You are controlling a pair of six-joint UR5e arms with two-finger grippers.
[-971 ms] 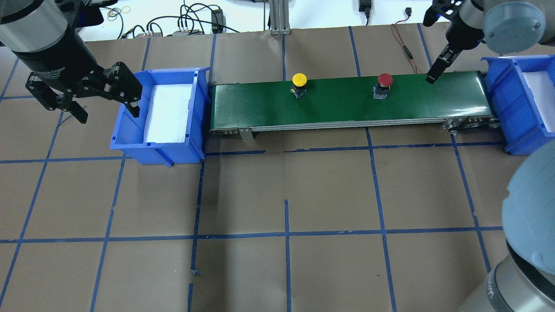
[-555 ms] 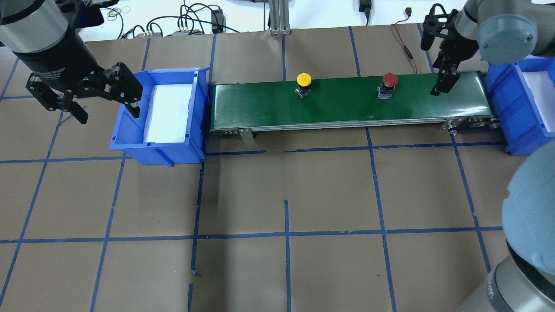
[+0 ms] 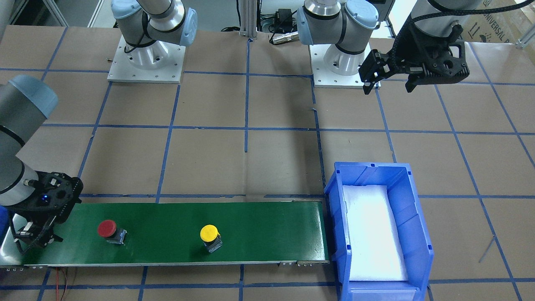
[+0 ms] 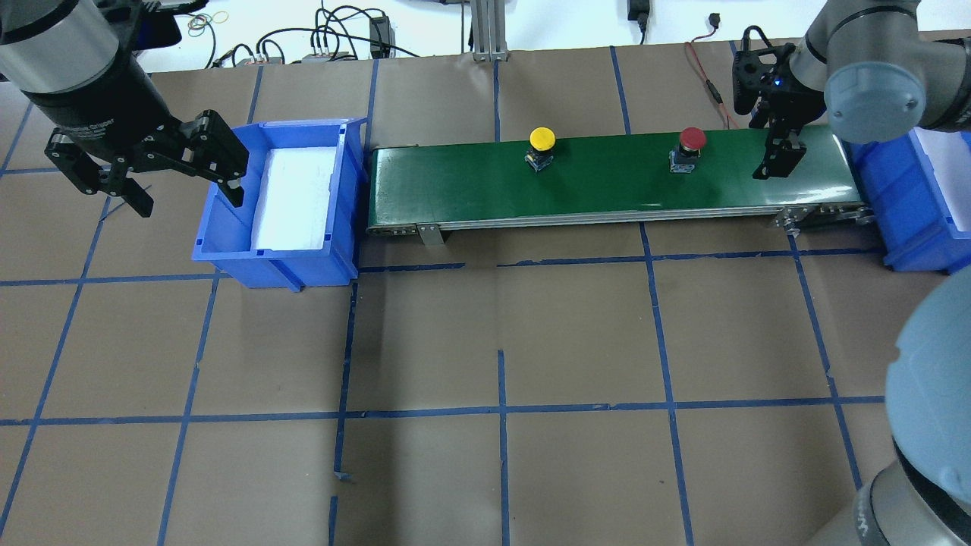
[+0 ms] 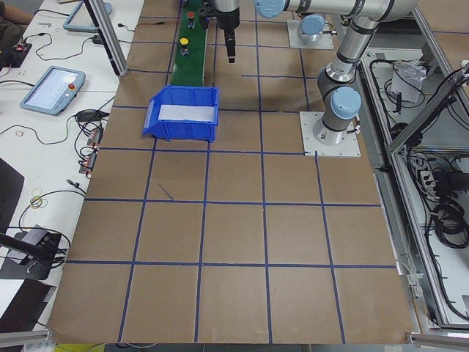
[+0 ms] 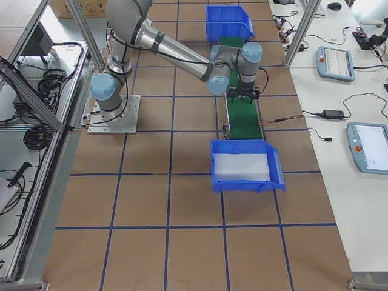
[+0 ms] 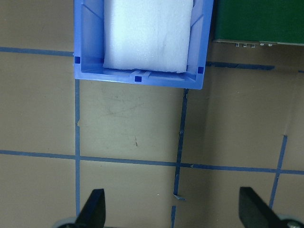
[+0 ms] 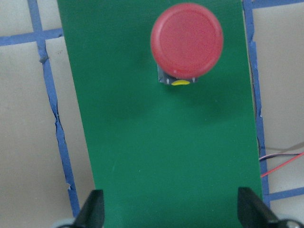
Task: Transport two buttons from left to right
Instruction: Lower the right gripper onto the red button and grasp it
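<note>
Seen from across the table, a long green conveyor belt (image 3: 167,251) carries both push-buttons upright and well apart. The yellow mushroom-capped button (image 3: 210,234) stands near the belt's middle. The red mushroom-capped button (image 3: 108,229) is nearer the end where the right gripper (image 3: 37,243) hangs low over the belt, clear of it. The left gripper (image 3: 388,88) hovers over the brown paper-covered table (image 3: 209,159), beyond the blue plastic bin lined with white foam (image 3: 418,234), jaws spread wide and empty. From overhead, a second blue bin (image 4: 903,227) sits at the belt's right end, and the right gripper stands between it and the red button. The left side view shows both buttons small and far off on the belt; in the right side view they are too small to make out. The left wrist camera shows fingertips far apart over bare paper, the foam-lined bin ahead. The right wrist camera shows fingertips wide apart with nothing held, the red button ahead on the belt.
</note>
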